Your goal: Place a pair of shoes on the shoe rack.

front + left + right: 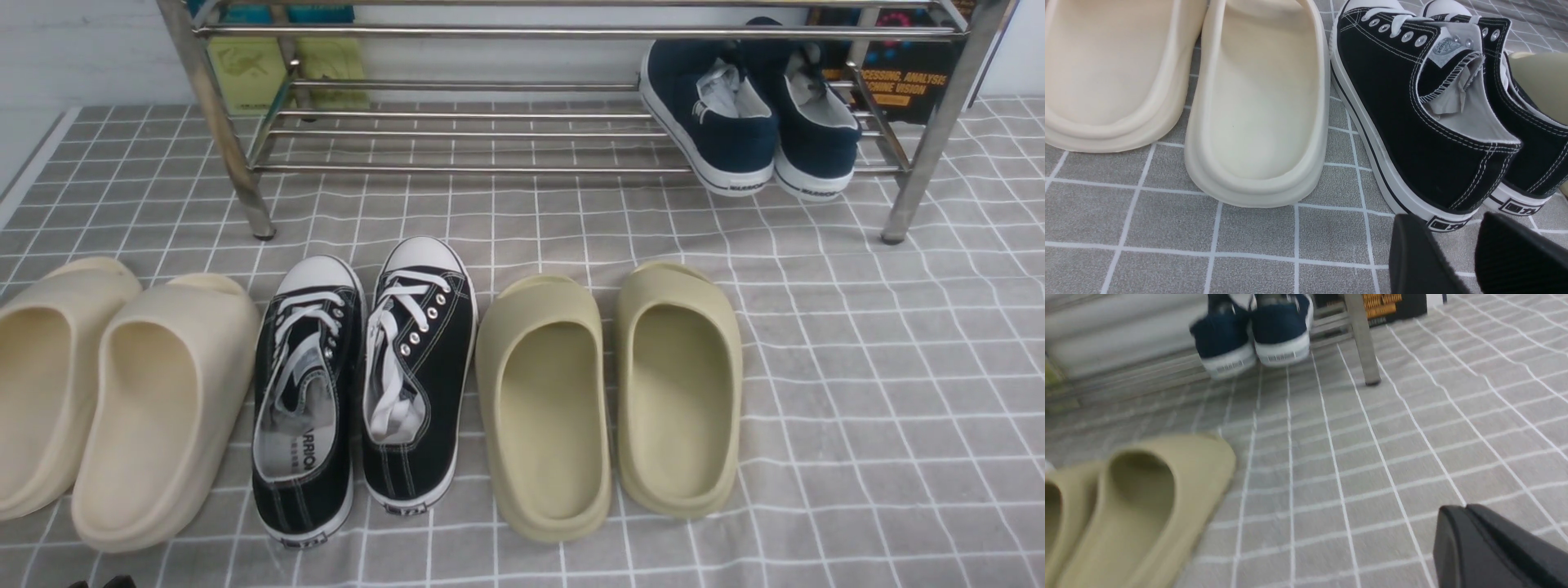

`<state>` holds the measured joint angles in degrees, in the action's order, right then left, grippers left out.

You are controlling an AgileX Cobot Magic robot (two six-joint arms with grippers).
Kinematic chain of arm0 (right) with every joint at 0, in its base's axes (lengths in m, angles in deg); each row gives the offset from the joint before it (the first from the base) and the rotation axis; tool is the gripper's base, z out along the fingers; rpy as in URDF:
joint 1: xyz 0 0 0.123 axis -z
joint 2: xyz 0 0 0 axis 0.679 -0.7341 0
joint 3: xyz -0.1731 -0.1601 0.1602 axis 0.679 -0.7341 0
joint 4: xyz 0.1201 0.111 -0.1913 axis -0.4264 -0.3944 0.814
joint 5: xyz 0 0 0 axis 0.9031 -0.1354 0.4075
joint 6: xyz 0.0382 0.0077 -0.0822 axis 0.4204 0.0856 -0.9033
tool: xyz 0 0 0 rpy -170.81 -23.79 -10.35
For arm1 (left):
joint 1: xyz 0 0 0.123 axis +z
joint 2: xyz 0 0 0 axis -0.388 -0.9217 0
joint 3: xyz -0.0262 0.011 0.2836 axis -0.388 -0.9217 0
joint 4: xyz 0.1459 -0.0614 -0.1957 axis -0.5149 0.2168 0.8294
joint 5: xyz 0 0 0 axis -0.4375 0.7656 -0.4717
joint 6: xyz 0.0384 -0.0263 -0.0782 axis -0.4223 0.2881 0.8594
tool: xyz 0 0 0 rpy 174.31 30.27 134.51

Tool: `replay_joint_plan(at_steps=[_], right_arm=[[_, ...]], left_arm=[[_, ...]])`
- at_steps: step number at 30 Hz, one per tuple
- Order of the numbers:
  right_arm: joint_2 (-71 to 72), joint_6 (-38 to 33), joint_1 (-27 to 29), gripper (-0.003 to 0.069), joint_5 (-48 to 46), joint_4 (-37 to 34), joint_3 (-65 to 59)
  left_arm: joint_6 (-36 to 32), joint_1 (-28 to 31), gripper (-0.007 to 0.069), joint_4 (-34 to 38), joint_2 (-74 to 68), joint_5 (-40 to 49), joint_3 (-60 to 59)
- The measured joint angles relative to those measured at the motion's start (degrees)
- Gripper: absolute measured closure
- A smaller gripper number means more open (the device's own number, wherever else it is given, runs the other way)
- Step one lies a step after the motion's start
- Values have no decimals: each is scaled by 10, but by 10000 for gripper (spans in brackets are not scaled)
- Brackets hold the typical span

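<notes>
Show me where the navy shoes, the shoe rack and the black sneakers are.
navy shoes (727, 143): front view, left shoe's side.
shoe rack (457, 33): front view, upper front bar.
black sneakers (424, 359): front view, right sneaker's side.

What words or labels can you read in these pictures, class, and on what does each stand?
"...CESSING, ANALYSIS" over "...CHINE VISION", cut off at the left: dark book cover behind the shoe rack.
"...ARRIO...", partly hidden: insole of the left black lace-up sneaker.
Heel tags on the navy slip-on sneakers and black sneakers, and the tongue badge: too small to read.
</notes>
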<state>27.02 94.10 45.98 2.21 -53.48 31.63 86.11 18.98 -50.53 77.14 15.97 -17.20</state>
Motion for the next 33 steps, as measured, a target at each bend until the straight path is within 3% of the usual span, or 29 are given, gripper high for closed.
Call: replay_joint_plan(at_steps=[4,16,33], right_arm=[[0,-33,1,622,-55,9,4],[0,-29,-41,622,-61,29,5],[0,-29,-42,605,-61,30,5]], left_arm=[[0,0,386,0,0,0,0],[0,0,386,0,0,0,0],[0,0,386,0,0,0,0]])
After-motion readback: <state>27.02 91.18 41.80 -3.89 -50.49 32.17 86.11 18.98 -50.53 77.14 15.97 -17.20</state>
